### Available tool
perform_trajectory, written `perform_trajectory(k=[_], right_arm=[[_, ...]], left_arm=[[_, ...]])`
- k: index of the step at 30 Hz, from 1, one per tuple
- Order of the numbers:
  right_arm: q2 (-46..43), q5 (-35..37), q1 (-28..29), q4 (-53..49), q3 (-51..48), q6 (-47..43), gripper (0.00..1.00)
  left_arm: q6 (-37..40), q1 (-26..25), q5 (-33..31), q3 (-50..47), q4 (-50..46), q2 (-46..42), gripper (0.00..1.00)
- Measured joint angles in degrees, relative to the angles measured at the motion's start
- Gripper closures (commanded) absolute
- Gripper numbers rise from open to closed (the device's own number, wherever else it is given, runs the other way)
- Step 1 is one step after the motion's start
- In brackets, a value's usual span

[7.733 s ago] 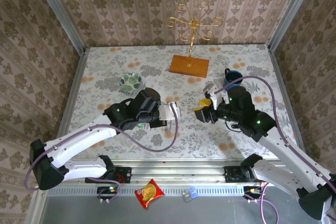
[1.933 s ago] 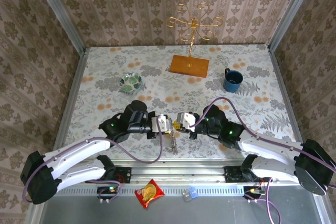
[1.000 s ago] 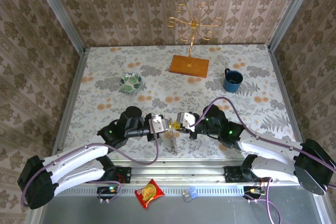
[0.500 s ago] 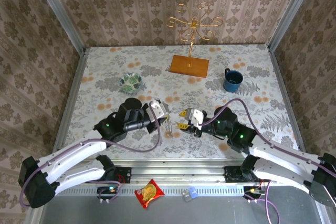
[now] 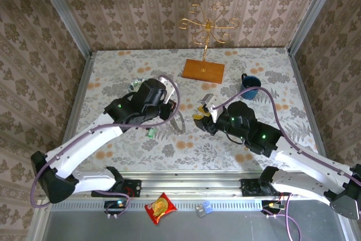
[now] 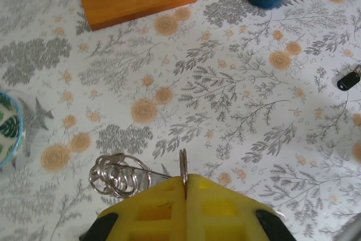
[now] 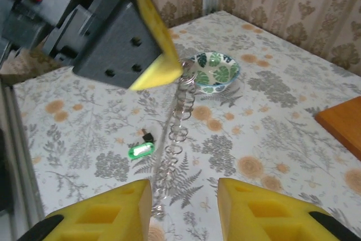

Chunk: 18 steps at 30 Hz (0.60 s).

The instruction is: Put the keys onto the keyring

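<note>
Metal rings of the keyring [image 7: 179, 118] hang as a chain from the left end effector [image 6: 185, 180], whose yellow pads are pressed together on the top ring. On the floral desk [image 5: 113, 71] the green-headed key [image 7: 140, 150] lies flat, beside the chain but apart from it. The right end effector [image 7: 185, 198] hovers near the chain's lower end, fingers spread apart, holding nothing.
</note>
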Motion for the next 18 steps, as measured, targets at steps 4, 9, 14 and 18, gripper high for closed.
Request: perform_trajectory(k=[4, 9, 14, 18], right_arm=[[0.5, -4.9, 1.0, 2.1, -0.7, 0.2, 0.62], [2.6, -9.5, 2.8, 12.0, -5.7, -0.7, 0.62], [8.8, -10.3, 4.1, 19.6, -7.8, -2.9, 0.68], [11.9, -9.0, 5.6, 26.3, -8.9, -6.4, 0.68]], left_arm=[[-7.0, 1.1, 0.2, 7.3, -7.8, 4.3, 1.0], [-17.6, 3.9, 3.2, 13.3, -16.6, 9.8, 1.0], [-28.3, 5.6, 8.2, 14.0, -21.0, 11.4, 1.0], [-37.0, 6.9, 12.6, 13.5, -21.3, 9.9, 1.0]])
